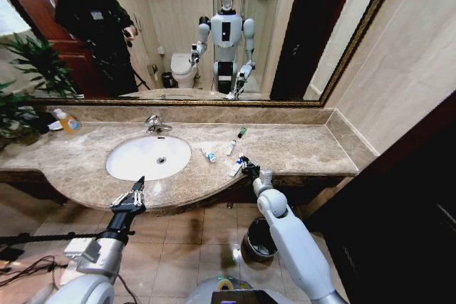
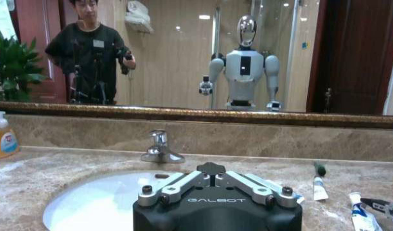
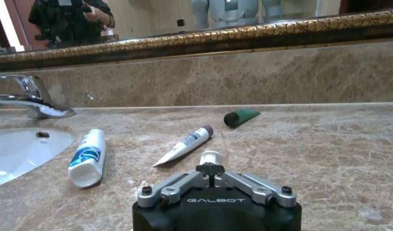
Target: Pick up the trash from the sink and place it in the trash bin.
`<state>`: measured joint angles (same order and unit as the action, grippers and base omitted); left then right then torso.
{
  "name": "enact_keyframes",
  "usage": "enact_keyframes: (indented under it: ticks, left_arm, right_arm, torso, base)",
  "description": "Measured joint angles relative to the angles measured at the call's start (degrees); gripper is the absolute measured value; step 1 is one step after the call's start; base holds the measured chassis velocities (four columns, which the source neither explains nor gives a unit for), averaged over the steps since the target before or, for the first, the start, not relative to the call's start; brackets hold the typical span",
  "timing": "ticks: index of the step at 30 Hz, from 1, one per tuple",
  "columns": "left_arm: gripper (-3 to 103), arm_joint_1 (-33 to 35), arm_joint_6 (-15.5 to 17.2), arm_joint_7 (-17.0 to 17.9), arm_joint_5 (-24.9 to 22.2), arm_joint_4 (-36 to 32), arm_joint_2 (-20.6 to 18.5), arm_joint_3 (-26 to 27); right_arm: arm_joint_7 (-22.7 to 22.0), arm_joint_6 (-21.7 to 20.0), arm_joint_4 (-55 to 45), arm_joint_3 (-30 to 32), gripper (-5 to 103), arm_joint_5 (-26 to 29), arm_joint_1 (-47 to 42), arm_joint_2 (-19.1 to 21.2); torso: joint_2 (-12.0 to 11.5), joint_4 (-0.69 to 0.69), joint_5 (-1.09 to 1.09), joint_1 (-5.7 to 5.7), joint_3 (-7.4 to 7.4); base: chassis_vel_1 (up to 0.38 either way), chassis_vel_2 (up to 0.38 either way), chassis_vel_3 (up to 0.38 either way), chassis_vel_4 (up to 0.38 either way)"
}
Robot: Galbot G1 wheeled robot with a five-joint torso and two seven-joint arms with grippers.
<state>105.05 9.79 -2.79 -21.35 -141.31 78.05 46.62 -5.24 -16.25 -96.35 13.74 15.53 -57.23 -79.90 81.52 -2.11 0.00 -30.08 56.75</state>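
The white oval sink (image 1: 125,165) is set into the marble counter. To its right lies the trash: a blue-ended white tube (image 1: 209,155) (image 3: 87,157), a dark-capped tube (image 1: 231,147) (image 3: 183,144) and a small dark green piece (image 1: 242,132) (image 3: 242,117). My right gripper (image 1: 246,166) (image 3: 211,166) rests low on the counter's front part, nearly shut beside another white tube (image 1: 237,167) (image 3: 211,156). At the counter's front edge, before the sink, my left gripper (image 1: 133,194) (image 2: 211,168) hangs shut and holds nothing. The dark trash bin (image 1: 258,240) stands on the floor under the counter.
A chrome faucet (image 1: 157,124) (image 2: 159,149) stands behind the sink. A yellow-orange soap bottle (image 1: 68,122) (image 2: 0,139) sits at the counter's far left, near a potted plant (image 1: 21,76). The mirror's frame runs along the back wall. The side wall closes the counter's right end.
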Motion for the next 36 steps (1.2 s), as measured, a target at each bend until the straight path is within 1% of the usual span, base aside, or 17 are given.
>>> enact_keyframes:
  ticks: [11,12,13,15,16,19,21,22,23,25,26,27,28,30,31,36]
  left_arm:
    - [0,0.0,0.0,0.0,0.0,0.0,0.0,0.0]
    - [0,0.0,0.0,0.0,0.0,0.0,0.0,0.0]
    - [0,0.0,0.0,0.0,0.0,0.0,0.0,0.0]
    - [0,0.0,0.0,0.0,0.0,0.0,0.0,0.0]
    - [0,0.0,0.0,0.0,0.0,0.0,0.0,0.0]
    - [0,0.0,0.0,0.0,0.0,0.0,0.0,0.0]
    - [0,0.0,0.0,0.0,0.0,0.0,0.0,0.0]
    - [0,0.0,0.0,0.0,0.0,0.0,0.0,0.0]
    - [0,0.0,0.0,0.0,0.0,0.0,0.0,0.0]
    - [0,0.0,0.0,0.0,0.0,0.0,0.0,0.0]
    - [0,0.0,0.0,0.0,0.0,0.0,0.0,0.0]
    - [0,0.0,0.0,0.0,0.0,0.0,0.0,0.0]
    - [0,0.0,0.0,0.0,0.0,0.0,0.0,0.0]
    - [0,0.0,0.0,0.0,0.0,0.0,0.0,0.0]
    - [0,0.0,0.0,0.0,0.0,0.0,0.0,0.0]
    - [0,0.0,0.0,0.0,0.0,0.0,0.0,0.0]
  right_arm:
    - [-1.1,-0.2,-5.6,0.6,0,0.0,-3.6,1.6]
    - [-1.3,-0.2,-7.2,0.9,3,0.0,-4.8,1.9]
    - [-1.5,-0.2,-8.0,1.1,3,0.0,-5.6,2.0]
    - [-2.0,-0.3,-10.1,1.2,13,-0.1,-8.0,2.2]
    - [-2.0,-0.3,-10.1,1.2,13,-0.1,-8.0,2.2]
    - [-2.7,-0.3,-12.5,0.7,29,-1.2,-11.5,2.0]
    - [-2.9,-0.2,-12.8,0.4,29,-1.5,-12.2,1.8]
    - [-3.1,-0.1,-13.4,0.0,35,-1.9,-13.4,1.6]
    - [-3.3,-0.1,-13.9,-0.3,37,-2.3,-14.2,1.5]
    - [-3.5,-0.1,-14.4,-0.6,37,-2.6,-14.9,1.4]
    - [-3.7,-0.1,-15.0,-1.0,40,-2.9,-15.7,1.3]
    - [-3.8,-0.1,-15.5,-1.3,37,-3.3,-16.4,1.2]
    - [-3.8,-0.1,-15.5,-1.3,37,-3.3,-16.4,1.2]
    - [-3.9,-0.1,-15.8,-1.6,27,-3.7,-16.9,1.0]
    - [-4.0,-0.1,-15.8,-1.7,25,-3.8,-17.0,0.9]
    - [-4.3,-0.1,-15.9,-2.3,24,-4.1,-17.2,0.6]
  torso:
    - [0.0,0.0,0.0,0.0,0.0]
    - [0.0,-0.01,0.01,0.0,0.0]
    - [0.0,0.0,0.0,0.0,0.0]
    - [0.0,0.0,0.0,0.0,0.0]
    - [0.0,0.0,0.0,0.0,0.0]
    - [0.0,0.0,0.0,0.0,0.0]
    - [0.0,0.0,0.0,0.0,0.0]
    - [0.0,0.0,0.0,0.0,0.0]
    - [0.0,0.0,0.0,0.0,0.0]
    - [0.0,0.0,0.0,0.0,0.0]
    - [0.0,0.0,0.0,0.0,0.0]
    - [0.0,0.0,0.0,0.0,0.0]
    - [0.0,0.0,0.0,0.0,0.0]
    - [0.0,0.0,0.0,-0.01,0.0]
    - [0.0,0.0,0.0,-0.01,0.0]
    - [0.0,0.0,0.0,-0.01,0.0]
  base:
    - [0.0,0.0,0.0,0.0]
    - [0.0,0.0,0.0,0.0]
    - [0.0,0.0,0.0,0.0]
    - [0.0,0.0,0.0,0.0]
    - [0.0,0.0,0.0,0.0]
    - [0.0,0.0,0.0,0.0]
    - [0.0,0.0,0.0,0.0]
    - [0.0,0.0,0.0,0.0]
    - [0.0,0.0,0.0,0.0]
    - [0.0,0.0,0.0,0.0]
    - [0.0,0.0,0.0,0.0]
    - [0.0,0.0,0.0,0.0]
    - [0.0,0.0,0.0,0.0]
    - [0.0,0.0,0.0,0.0]
    - [0.0,0.0,0.0,0.0]
    - [0.0,0.0,0.0,0.0]
